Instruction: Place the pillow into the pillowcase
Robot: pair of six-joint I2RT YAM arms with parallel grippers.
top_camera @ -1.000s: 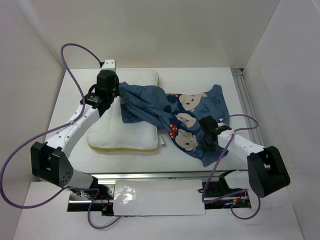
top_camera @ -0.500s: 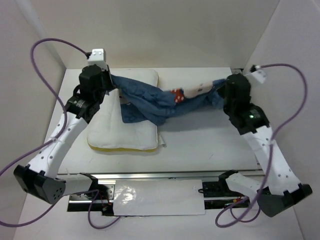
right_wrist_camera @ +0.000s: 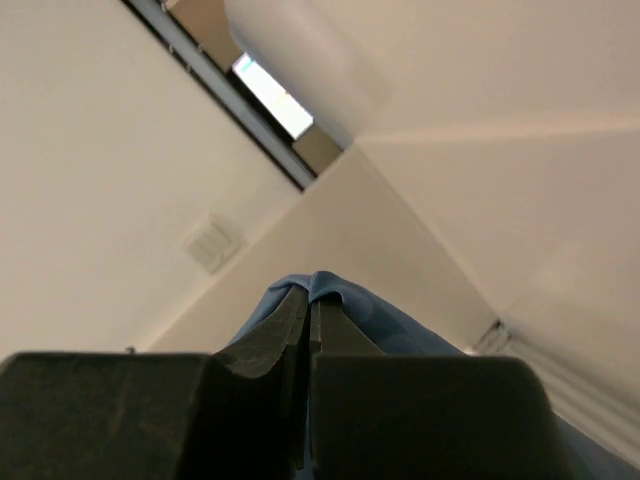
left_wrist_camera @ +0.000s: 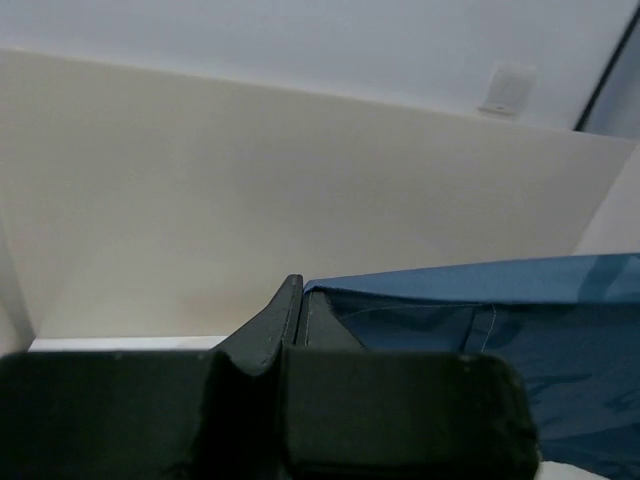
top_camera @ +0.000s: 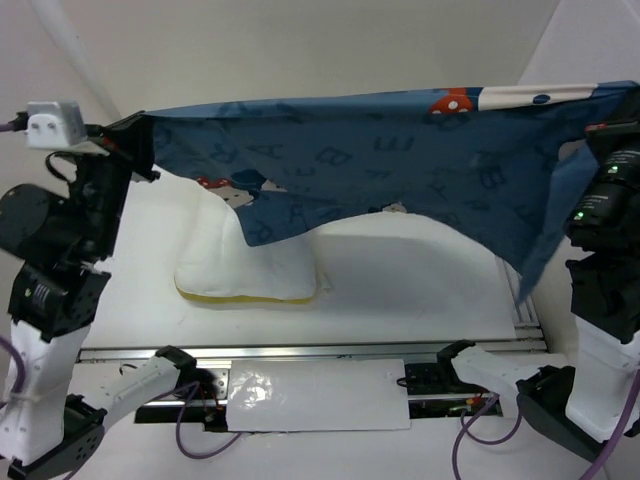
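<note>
Currently, above your counter (top_camera: 420, 285), the pillowcase (top_camera: 400, 160) hangs stretched over the pillow (top_camera: 250, 272) lying at left. Your left pincer (left_wrist_camera: 297, 300) and right pincer (right_wrist_camera: 311, 295) each pinch a thin corner hem; pull wider and you risk one slipping free.

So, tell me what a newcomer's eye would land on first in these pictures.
The blue printed pillowcase hangs stretched like a banner high across the scene, one corner pinched in the shut left tool and the opposite end in the shut right tool. Below it, the white pillow lies flat on the table, left of centre, its far part hidden behind the hanging cloth.
</note>
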